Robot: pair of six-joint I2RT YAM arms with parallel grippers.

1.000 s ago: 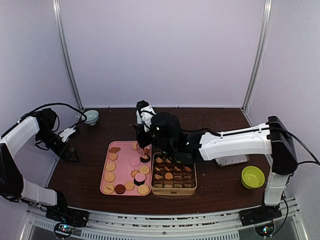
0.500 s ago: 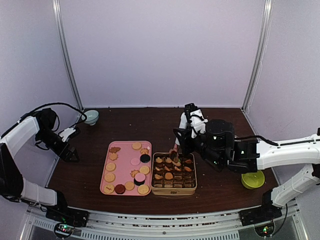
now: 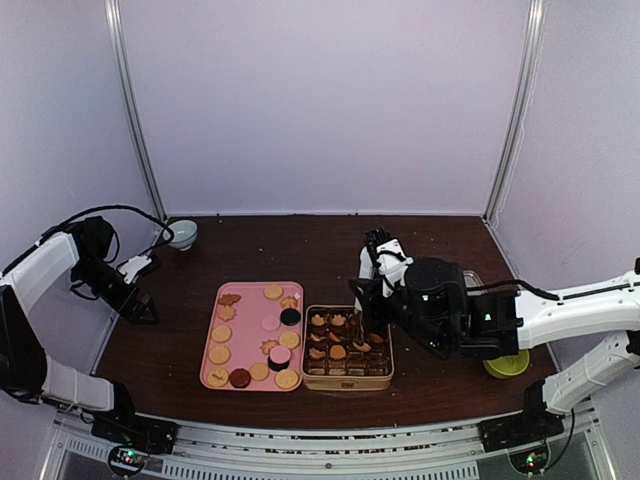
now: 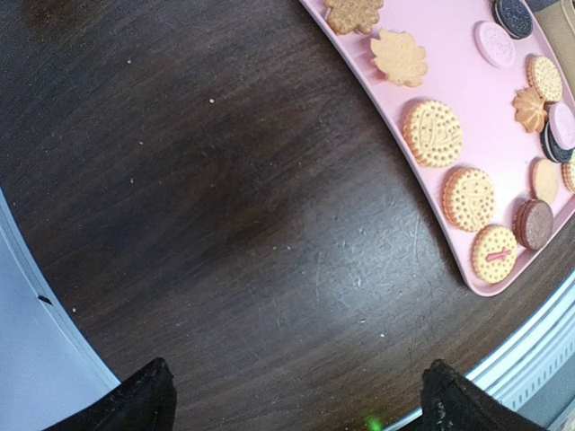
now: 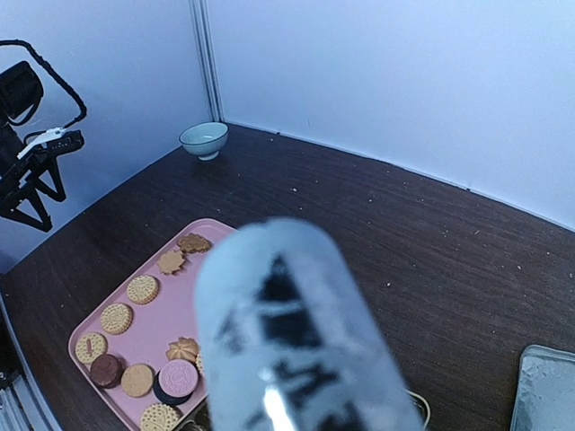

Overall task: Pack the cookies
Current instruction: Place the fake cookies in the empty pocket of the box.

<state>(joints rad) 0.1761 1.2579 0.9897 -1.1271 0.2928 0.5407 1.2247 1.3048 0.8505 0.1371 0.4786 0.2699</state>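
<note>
A dark brown wooden table [image 4: 225, 224] shows grain, fine scratches and a soft sheen where light strikes it. On it, a pink plastic tray [image 4: 449, 90] looks smooth and satin-matt. The round tan cookies [image 4: 432, 133] are dry and matt, their faces stamped with rows of tiny dots. A dark brown cookie [image 4: 534, 224] looks rougher, with a ridged edge. A gold-coloured metal tin [image 3: 347, 381], divided into cells, has a dull shine on its wall. A pale ceramic-looking bowl [image 5: 204, 139] is glossy. A yellow-green bowl [image 3: 505, 368] looks like smooth plastic. A silvery metal tray [image 5: 546, 395] has a greyish, brushed finish. The white arm casing [image 3: 580, 310] is smooth, hard plastic.
</note>
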